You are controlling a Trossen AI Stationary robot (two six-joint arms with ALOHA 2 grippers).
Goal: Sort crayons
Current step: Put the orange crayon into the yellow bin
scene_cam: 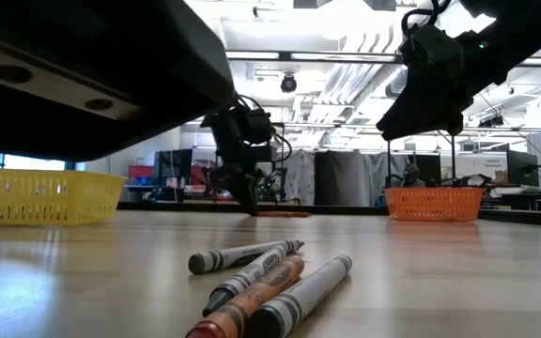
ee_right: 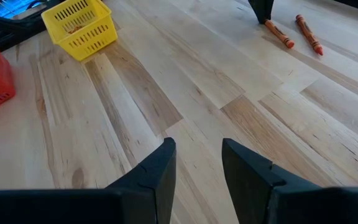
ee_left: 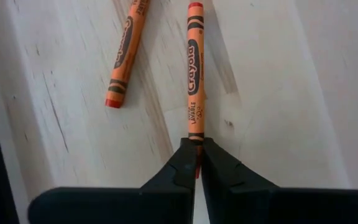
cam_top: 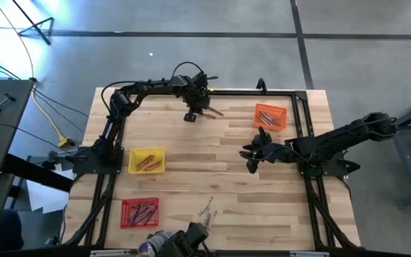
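Observation:
Two orange crayons lie side by side near the table's far edge, one (ee_left: pixel 193 74) with its end between the fingers of my left gripper (ee_left: pixel 197 163), the other (ee_left: pixel 127 53) loose beside it. My left gripper (cam_top: pixel 191 114) is shut on the first crayon. My right gripper (ee_right: pixel 197 162) hangs open above the table's right middle (cam_top: pixel 252 153), with nothing between its fingers. Several loose crayons (scene_cam: pixel 261 282), grey and orange, lie flat near the table's front edge (cam_top: pixel 207 209). My left gripper pinches one end of the orange crayon (ee_left: pixel 196 138) between its two fingertips. The fingers come steeply from above. The rest of the crayon runs out from the tips and lies flat on the table (ee_right: pixel 279 34).
An orange tray (cam_top: pixel 270 116) with crayons stands at the far right. A yellow tray (cam_top: pixel 147 160) stands at the left middle and a red tray (cam_top: pixel 140 212) at the near left, both holding crayons. Bare wood lies across the middle of the table.

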